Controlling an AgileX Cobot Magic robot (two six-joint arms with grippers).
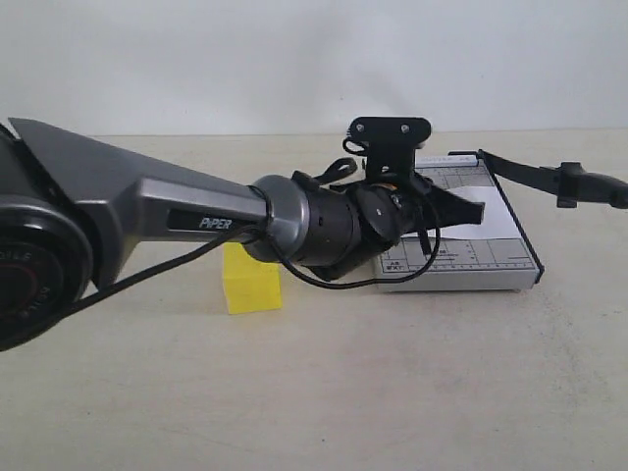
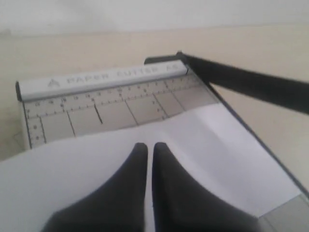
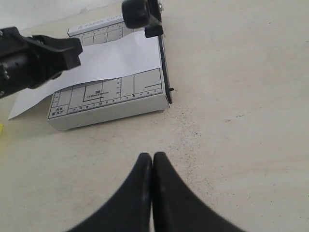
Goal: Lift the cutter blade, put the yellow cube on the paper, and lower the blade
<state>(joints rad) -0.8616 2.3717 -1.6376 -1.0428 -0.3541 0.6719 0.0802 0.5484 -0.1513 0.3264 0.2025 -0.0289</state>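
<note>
The yellow cube (image 1: 252, 280) sits on the table to the left of the grey gridded trimmer base (image 1: 461, 263), partly behind my left arm. The paper (image 1: 498, 222) lies across the base. The cutter blade (image 1: 549, 177) stands raised off the base, with its thick handle (image 3: 137, 12) up in the air. My left gripper (image 1: 479, 209) is shut with nothing in it, and its tips hover over the paper (image 2: 217, 145). My right gripper (image 3: 152, 157) is shut and empty over bare table, short of the base's front edge (image 3: 108, 108). A sliver of the cube (image 3: 1, 128) shows at the frame edge.
The beige table (image 1: 392, 392) runs around the trimmer and back to a white wall. My left arm (image 1: 177, 221) crosses the front of the exterior view and hides part of the base. The white ruler bar (image 2: 101, 79) lies along the base's far side.
</note>
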